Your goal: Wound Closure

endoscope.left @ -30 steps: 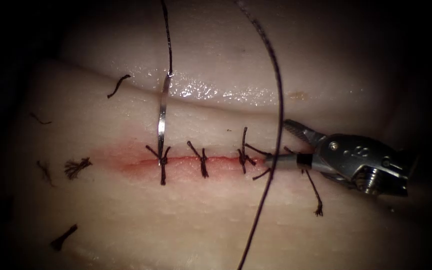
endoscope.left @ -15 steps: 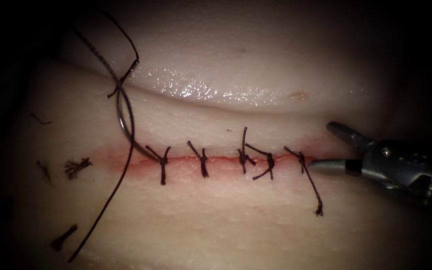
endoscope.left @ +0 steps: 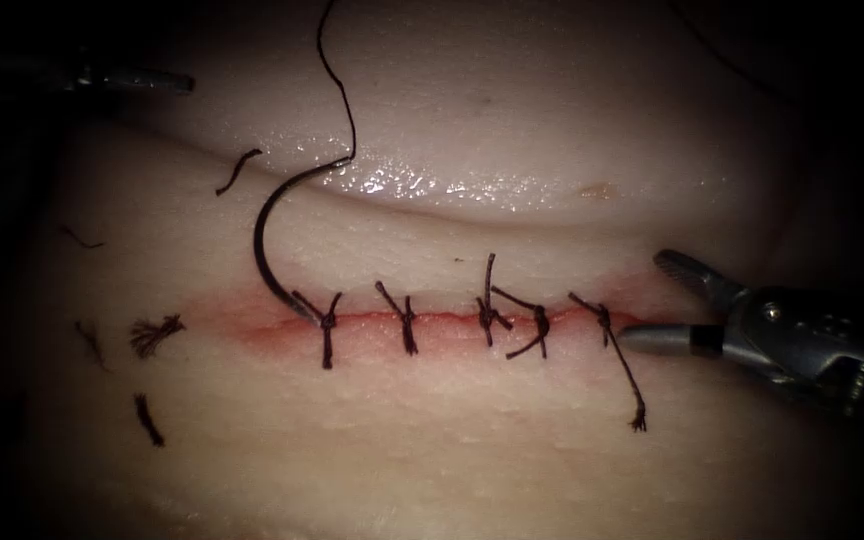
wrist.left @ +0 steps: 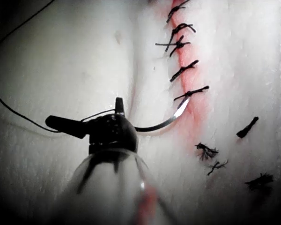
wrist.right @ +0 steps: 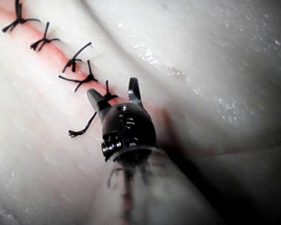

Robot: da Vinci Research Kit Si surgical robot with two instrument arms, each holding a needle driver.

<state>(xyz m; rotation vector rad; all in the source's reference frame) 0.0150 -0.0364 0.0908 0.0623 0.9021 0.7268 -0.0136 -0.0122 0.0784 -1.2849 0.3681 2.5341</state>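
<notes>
The curved needle point(endoscope.left: 264, 232) point(wrist.left: 165, 123) lies free on the tissue point(endoscope.left: 472, 440), above the cut's point(endoscope.left: 442, 320) left end. Its point rests by the leftmost stitch point(endoscope.left: 327, 325); whether it enters the tissue I cannot tell. Its thread point(endoscope.left: 337, 70) runs upward out of view. My left tool point(endoscope.left: 167, 80) point(wrist.left: 83, 111) sits far up and left, jaws wide open, holding nothing. My right tool point(endoscope.left: 642, 297) point(wrist.right: 111, 87) stands at the cut's right end, beside the rightmost stitch point(endoscope.left: 602, 318), jaws open and empty.
Several knotted stitches point(endoscope.left: 407, 320) cross the cut, with red fluid point(endoscope.left: 272, 330) along it. A long thread tail point(endoscope.left: 632, 385) hangs from the rightmost stitch. Cut ends of thread point(endoscope.left: 152, 335) lie on the tissue to the left. A wet fold point(endoscope.left: 432, 185) runs above the cut.
My left tool has come into view at the upper left. The needle has dropped flat onto the tissue. My right tool drew back right from the cut, then held still.
</notes>
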